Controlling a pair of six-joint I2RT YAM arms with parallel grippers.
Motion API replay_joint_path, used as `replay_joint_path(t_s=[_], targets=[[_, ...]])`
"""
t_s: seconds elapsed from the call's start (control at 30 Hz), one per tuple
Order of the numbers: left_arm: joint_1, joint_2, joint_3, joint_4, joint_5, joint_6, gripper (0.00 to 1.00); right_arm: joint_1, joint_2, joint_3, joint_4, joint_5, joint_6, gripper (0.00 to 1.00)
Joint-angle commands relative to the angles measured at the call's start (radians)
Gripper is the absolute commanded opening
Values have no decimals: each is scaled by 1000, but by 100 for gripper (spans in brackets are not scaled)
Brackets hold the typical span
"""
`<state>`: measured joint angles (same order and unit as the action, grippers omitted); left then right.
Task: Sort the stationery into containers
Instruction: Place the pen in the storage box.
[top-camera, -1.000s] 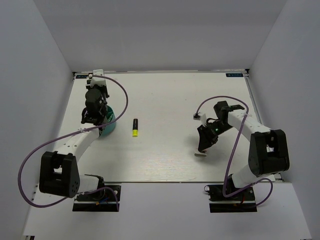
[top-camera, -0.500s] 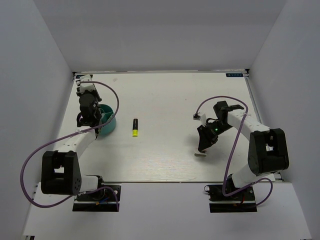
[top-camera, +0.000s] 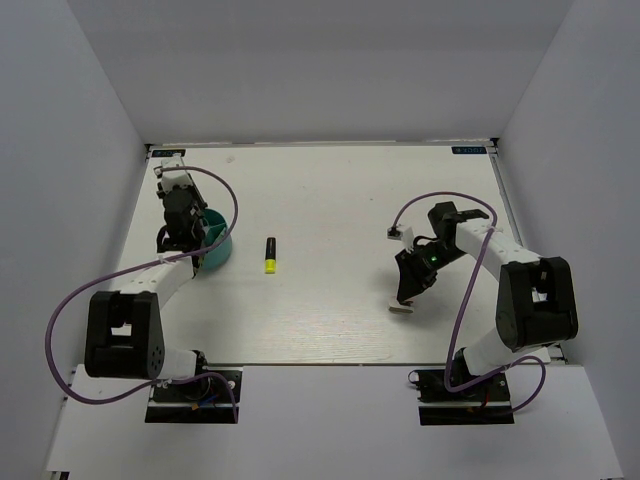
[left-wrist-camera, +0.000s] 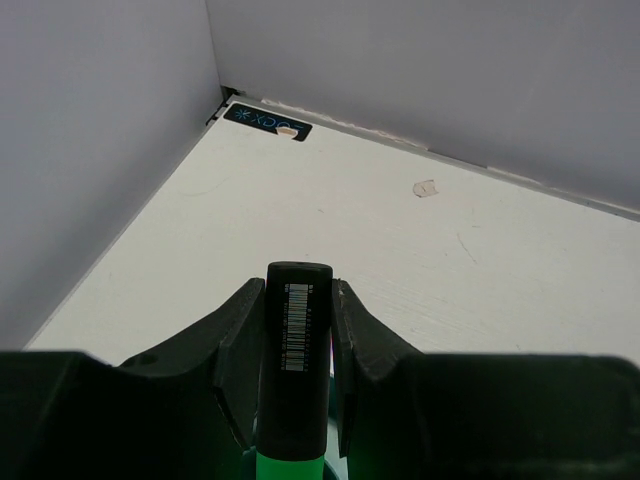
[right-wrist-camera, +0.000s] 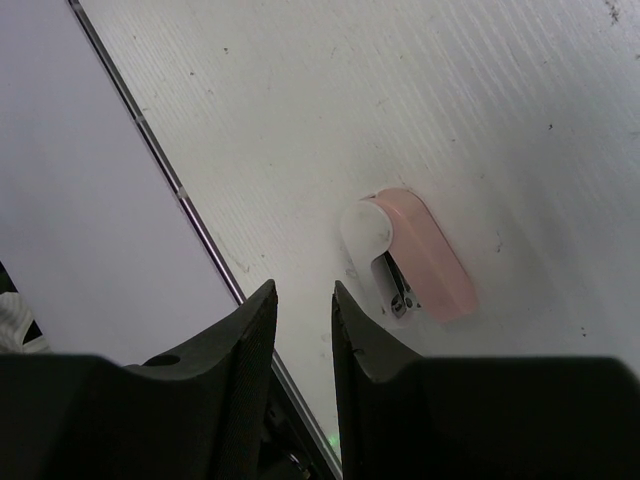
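Observation:
My left gripper (left-wrist-camera: 298, 292) is shut on a black marker with a green end (left-wrist-camera: 297, 350), held upright between the jaws. In the top view this gripper (top-camera: 180, 215) hangs at the left rim of the round teal container (top-camera: 216, 247). A black marker with a yellow end (top-camera: 270, 255) lies on the table right of the container. My right gripper (right-wrist-camera: 303, 300) is open, a narrow gap between its jaws and nothing in it. It hovers just beside the pink-and-white block (right-wrist-camera: 412, 255), which lies flat on the table (top-camera: 401, 309) below the right gripper (top-camera: 408, 290).
White walls enclose the table on three sides. The left gripper is close to the left wall (left-wrist-camera: 90, 150) and the far left corner. The table's near edge strip (right-wrist-camera: 190, 210) runs just past the right gripper.
The left arm has drawn left and back from over the teal container with the marker still held, uncovering more of the container. The right arm has not moved.

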<state>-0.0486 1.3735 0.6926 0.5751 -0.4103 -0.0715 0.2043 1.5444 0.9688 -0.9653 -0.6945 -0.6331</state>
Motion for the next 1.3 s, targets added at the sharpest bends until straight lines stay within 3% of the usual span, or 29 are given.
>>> replay_joint_path(t_s=[0.0,0.5,0.77,0.97,1.27], targets=[[6,1,-16,8,10,-25,0,-13,-6,5,4,-8,-11,32],[3,10,-39,-4,1,-30,1,-29,-6,11,-10,-30,-23,32],[6,-10,-34,-47,-7,-33,22,-42,-13,13,-19,-43,-28,32],[4,-33,-25,-84,-5,-40,45,-52,-21,15,-29,-54,-34,32],[-17,-70,15,-150,-16,-30,59,-65,-43,4,-38,-66,-50,32]])
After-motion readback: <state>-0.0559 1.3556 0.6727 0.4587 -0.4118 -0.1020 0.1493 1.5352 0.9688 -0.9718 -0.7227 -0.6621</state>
